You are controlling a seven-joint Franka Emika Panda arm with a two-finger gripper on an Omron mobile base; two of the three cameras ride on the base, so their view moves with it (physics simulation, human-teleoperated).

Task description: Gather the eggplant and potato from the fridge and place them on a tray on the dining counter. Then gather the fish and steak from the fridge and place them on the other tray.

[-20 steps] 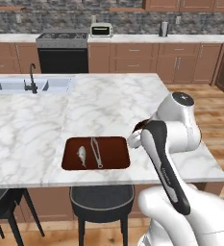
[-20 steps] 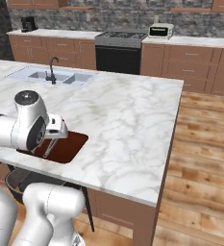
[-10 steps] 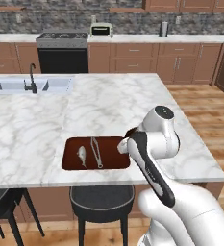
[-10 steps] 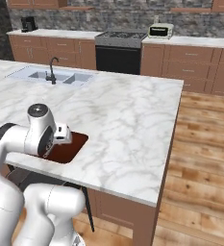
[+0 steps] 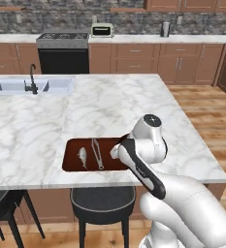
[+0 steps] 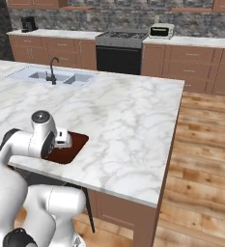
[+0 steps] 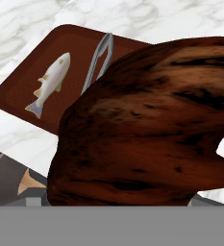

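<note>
A big dark brown steak (image 7: 147,120) hangs close in front of the hand camera and hides the fingertips. My gripper (image 5: 115,153) is closed on it over the right end of the dark red-brown tray (image 5: 71,163) at the front edge of the marble dining counter (image 5: 114,101). On the tray lie a small silvery fish (image 5: 82,156) and metal tongs (image 5: 98,154). The hand view shows the fish (image 7: 51,81) and tongs (image 7: 98,60) on the tray (image 7: 22,96) to the steak's left. In the right base view the hand sits over the tray (image 6: 68,152). The fridge is out of view.
A sink with a black tap (image 5: 32,83) is set in the counter's far left. Dark stools (image 5: 102,199) stand under the front edge below the tray. A stove (image 5: 63,46) and toaster oven (image 5: 101,30) line the back wall. Wooden floor lies to the right.
The arm has swung left and down, bringing the hand and steak from beside the tray's right end to low over that end. Fish and tongs have stayed put.
</note>
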